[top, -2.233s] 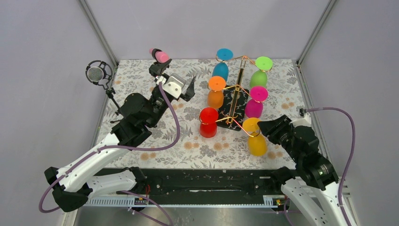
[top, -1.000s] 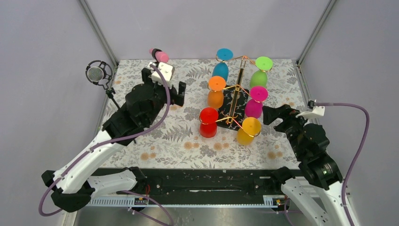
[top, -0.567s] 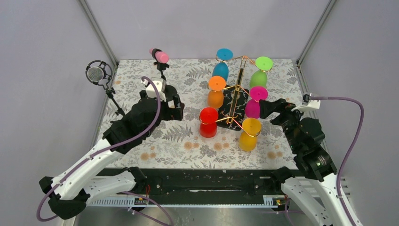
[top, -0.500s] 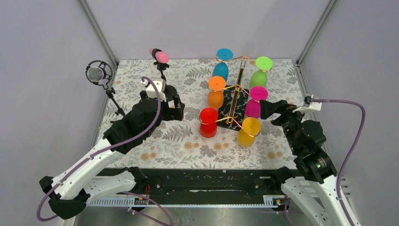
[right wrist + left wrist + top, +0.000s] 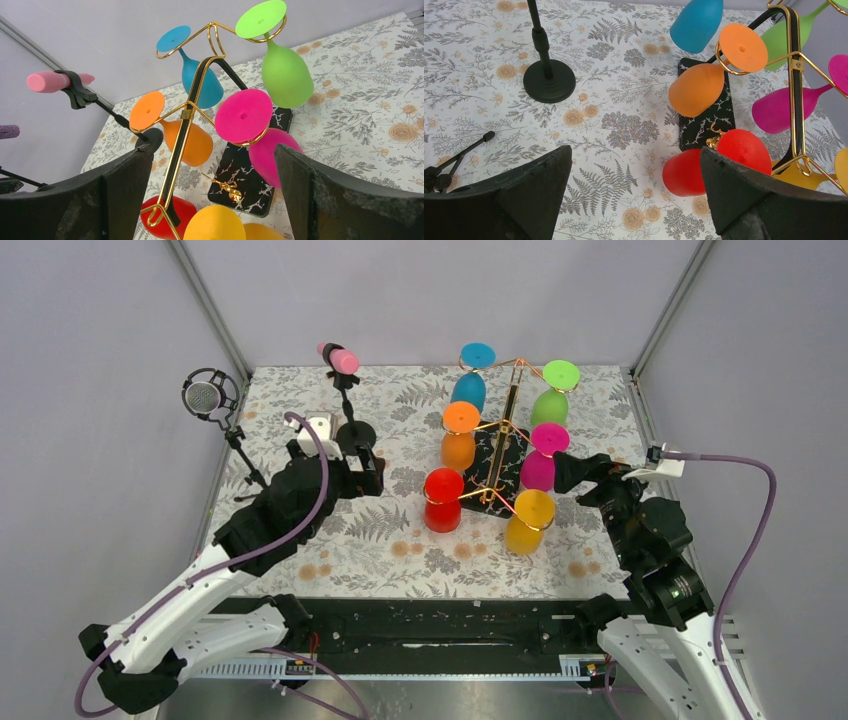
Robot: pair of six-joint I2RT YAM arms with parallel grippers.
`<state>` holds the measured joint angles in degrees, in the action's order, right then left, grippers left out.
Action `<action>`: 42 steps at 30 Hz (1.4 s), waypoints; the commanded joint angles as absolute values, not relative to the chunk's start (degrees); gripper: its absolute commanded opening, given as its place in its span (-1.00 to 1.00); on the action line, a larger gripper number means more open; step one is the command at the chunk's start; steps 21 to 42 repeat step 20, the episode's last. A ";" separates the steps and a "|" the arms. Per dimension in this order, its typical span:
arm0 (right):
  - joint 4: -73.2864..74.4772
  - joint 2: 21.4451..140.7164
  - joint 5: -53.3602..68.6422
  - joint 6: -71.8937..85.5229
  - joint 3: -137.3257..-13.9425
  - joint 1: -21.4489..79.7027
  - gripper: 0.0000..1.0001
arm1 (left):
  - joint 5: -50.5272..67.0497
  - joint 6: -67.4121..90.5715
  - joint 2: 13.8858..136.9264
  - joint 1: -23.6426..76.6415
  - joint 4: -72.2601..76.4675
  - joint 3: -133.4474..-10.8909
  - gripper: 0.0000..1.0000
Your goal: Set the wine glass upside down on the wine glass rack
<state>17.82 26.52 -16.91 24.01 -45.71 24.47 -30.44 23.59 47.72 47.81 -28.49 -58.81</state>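
Observation:
The wine glass rack (image 5: pixel 497 453) is a gold wire stand on a black speckled base (image 5: pixel 704 131) at mid table. Several coloured wine glasses hang on it upside down. The yellow wine glass (image 5: pixel 527 520) hangs from the front right loop, its bowl low in the right wrist view (image 5: pixel 250 220). My right gripper (image 5: pixel 566 472) stands open just right of the pink glass (image 5: pixel 243 116) and touches nothing. My left gripper (image 5: pixel 368 472) is open and empty, left of the red glass (image 5: pixel 684 172).
A pink foam microphone (image 5: pixel 340 358) stands on a black round-footed stand (image 5: pixel 549 82) at the back left. A grey mesh microphone (image 5: pixel 205 397) on a tripod sits at the left edge. Orange (image 5: pixel 696 90), blue (image 5: pixel 200 80) and green (image 5: pixel 286 75) glasses crowd the rack.
The right gripper has let go of the yellow glass, which now hangs on the rack, and moved back beside the pink glass. The left arm has pulled back from the far left toward the near side.

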 commanded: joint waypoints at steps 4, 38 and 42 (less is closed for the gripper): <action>15.63 26.92 -17.86 24.01 -45.09 24.25 0.99 | -32.62 22.49 47.81 47.66 -24.28 -59.66 0.98; 13.67 28.59 -17.58 21.87 -44.20 24.26 0.99 | -32.88 24.50 50.35 47.64 -24.43 -60.58 0.98; 13.67 28.59 -17.58 21.87 -44.20 24.26 0.99 | -32.88 24.50 50.35 47.64 -24.43 -60.58 0.98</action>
